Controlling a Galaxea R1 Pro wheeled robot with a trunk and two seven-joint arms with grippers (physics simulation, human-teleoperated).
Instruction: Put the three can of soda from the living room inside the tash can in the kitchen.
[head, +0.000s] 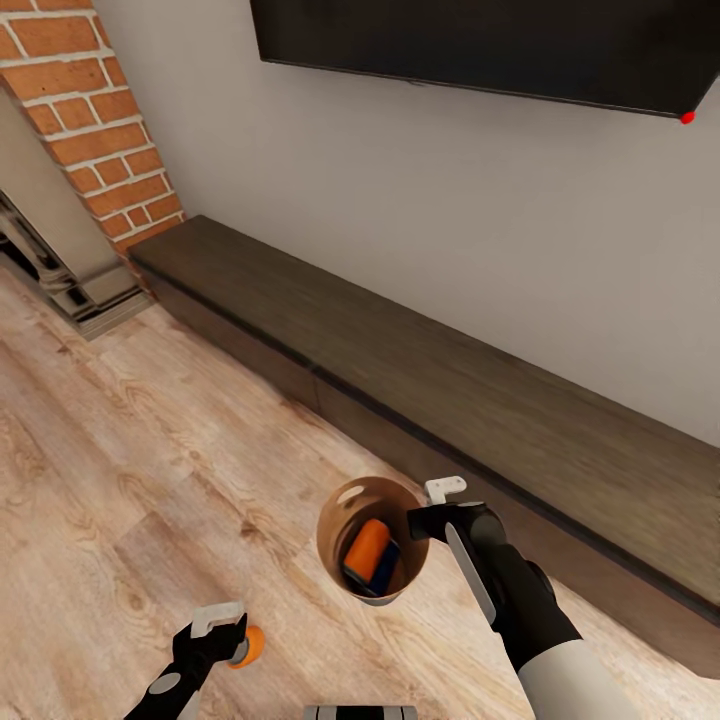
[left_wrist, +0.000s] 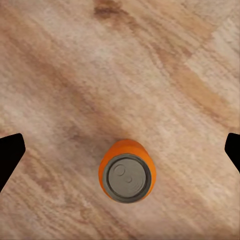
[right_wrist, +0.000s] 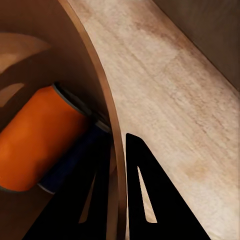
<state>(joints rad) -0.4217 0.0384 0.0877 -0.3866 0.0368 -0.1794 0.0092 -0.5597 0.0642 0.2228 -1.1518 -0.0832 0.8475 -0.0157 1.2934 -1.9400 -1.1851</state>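
Here, items as logged. Hidden/cut off: television cropped by the top edge of the head view; brick fireplace cropped at upper left; right arm cut by the lower right corner; the two cans in the bin partly masked by its wall, and the dark one's make can't be told.

1. Tash can, lower centre of head view, above the wood floor. Round, tapered; brown wood-tone inside, oval slot near rim. Rim is clamped by right gripper: in right wrist view one dark finger is seen inside the wall, one outside, jaws closed on it.

2. Can of soda inside bin, lying tilted; orange cylinder, smooth. Beside it, touching, a dark blue-looking can, mostly shaded.

3. Third can, upright on floor, lower left of head view. Orange body, grey metal top w/ pressed tab marks. Left gripper is set just beside it; in left wrist view the black fingertips are seen spread wide at both frame edges, jaws open, can between, apart from both.

4. Long low cabinet, dark brown, matte grain, against a pale grey wall, running diagonally across mid-frame.
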